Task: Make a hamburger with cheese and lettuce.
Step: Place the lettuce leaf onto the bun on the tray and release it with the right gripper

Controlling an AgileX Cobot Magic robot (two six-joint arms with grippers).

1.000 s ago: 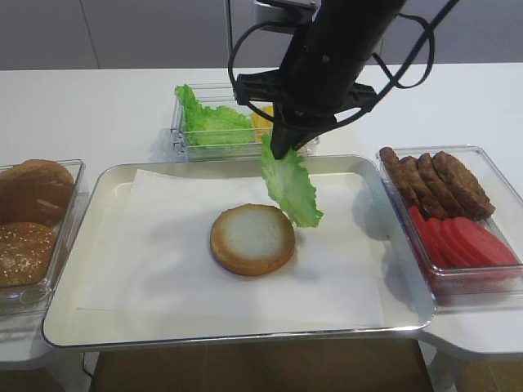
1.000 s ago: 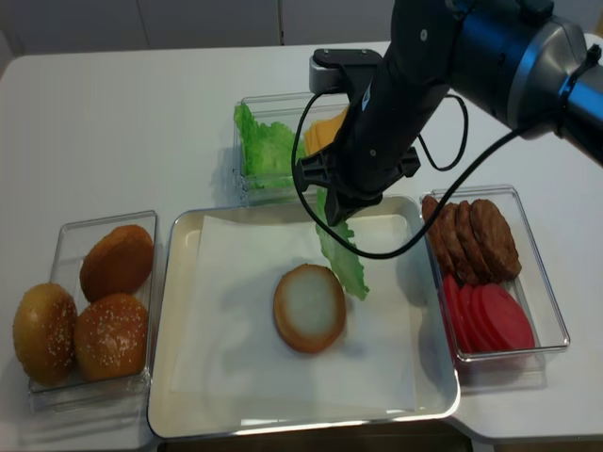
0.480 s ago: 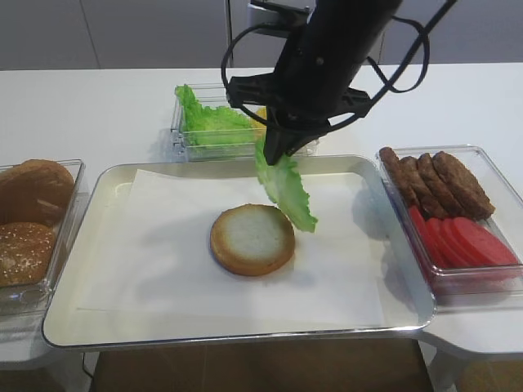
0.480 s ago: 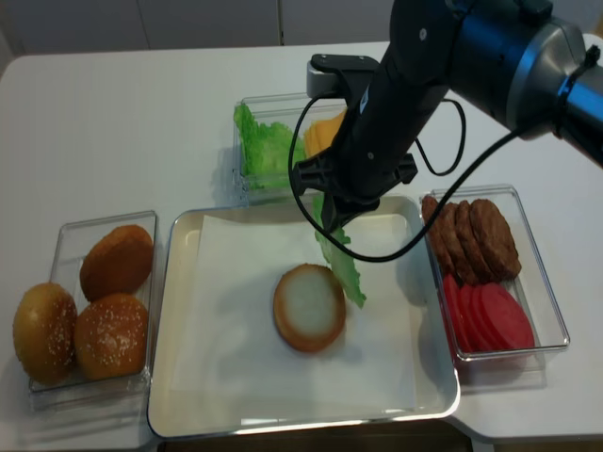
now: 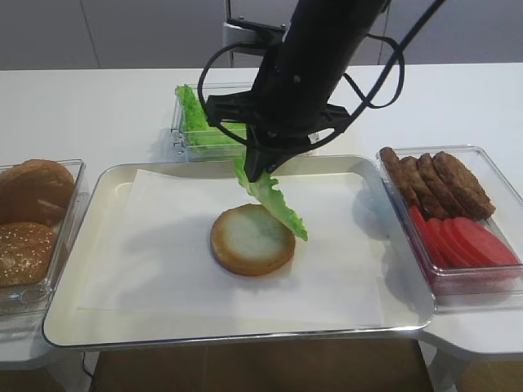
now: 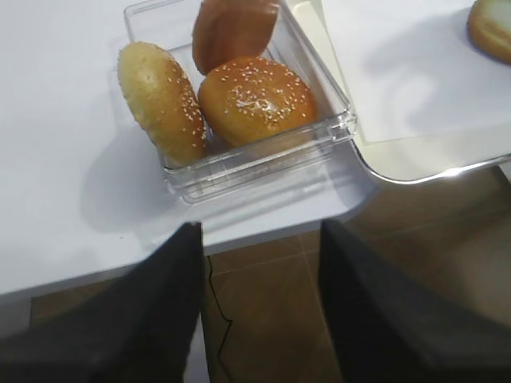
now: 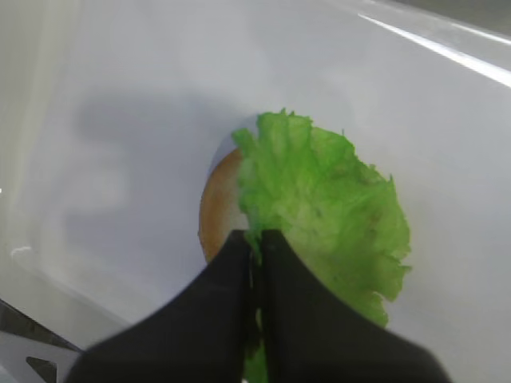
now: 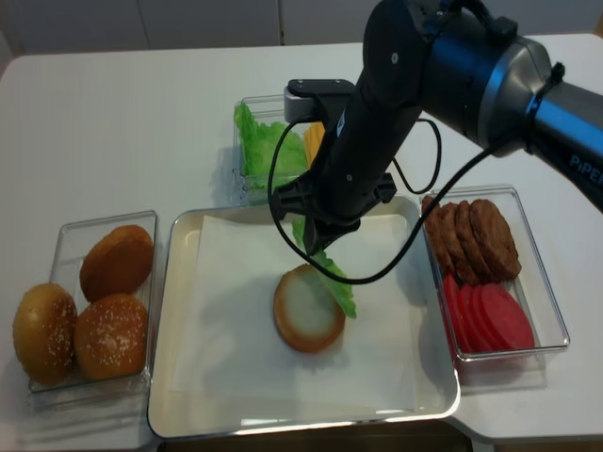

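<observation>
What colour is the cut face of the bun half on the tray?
Pale whitish, with a golden-brown rim on the bun half; clearest in the exterior high view.

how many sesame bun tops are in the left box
2, both in the clear plastic box left of the tray: plain brown bun top at the back, two seeded bun tops in front.

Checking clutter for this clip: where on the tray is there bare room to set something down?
Free: white paper left of the bun half, and the strip between it and the tray's front rim. Crowded: bun's back-right, where the right gripper dangles the lettuce.
</observation>
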